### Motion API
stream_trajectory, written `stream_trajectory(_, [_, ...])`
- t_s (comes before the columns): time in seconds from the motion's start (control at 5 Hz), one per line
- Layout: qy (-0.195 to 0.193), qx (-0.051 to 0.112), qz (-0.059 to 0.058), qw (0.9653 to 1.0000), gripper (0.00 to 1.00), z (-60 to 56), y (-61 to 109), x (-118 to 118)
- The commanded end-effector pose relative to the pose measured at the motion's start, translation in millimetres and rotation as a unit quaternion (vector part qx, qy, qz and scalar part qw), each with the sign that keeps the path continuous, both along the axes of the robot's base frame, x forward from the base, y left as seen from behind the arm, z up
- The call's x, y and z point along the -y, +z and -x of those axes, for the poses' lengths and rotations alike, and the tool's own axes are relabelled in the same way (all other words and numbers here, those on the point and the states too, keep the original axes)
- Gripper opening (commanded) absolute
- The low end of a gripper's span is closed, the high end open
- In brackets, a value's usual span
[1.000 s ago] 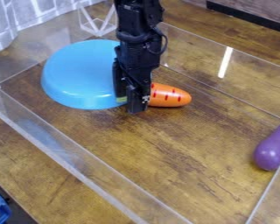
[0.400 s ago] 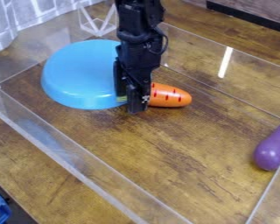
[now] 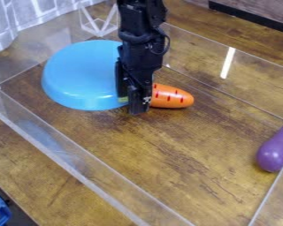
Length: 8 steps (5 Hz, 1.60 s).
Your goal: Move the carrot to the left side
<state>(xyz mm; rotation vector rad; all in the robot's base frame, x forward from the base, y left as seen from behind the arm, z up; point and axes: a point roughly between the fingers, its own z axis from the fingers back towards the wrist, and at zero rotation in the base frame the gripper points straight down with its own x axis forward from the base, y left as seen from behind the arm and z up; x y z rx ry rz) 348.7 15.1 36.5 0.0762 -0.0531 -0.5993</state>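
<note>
A black robot gripper is down at the leafy end of the orange toy carrot, which lies on the wooden table just right of the blue plate in view; whether its fingers are spread or closed on the carrot, I cannot tell. The step seems to be grasping, best done by centring the fingers across the carrot and confirming a firm hold before lifting clear of the plate. The gripper hides the carrot's leafy end, and the purple toy is cut off at the right edge.
</note>
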Motion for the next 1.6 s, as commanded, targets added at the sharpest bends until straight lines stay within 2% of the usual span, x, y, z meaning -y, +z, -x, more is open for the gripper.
stream_trajectory(0.0, [0.009,0.038,-0.009,0.9992,0.00,-13.5,18.4,-19.1])
stream_trajectory(1.4, [-0.005,0.045,-0.019,0.9988,0.00,-14.4,25.1,-21.1])
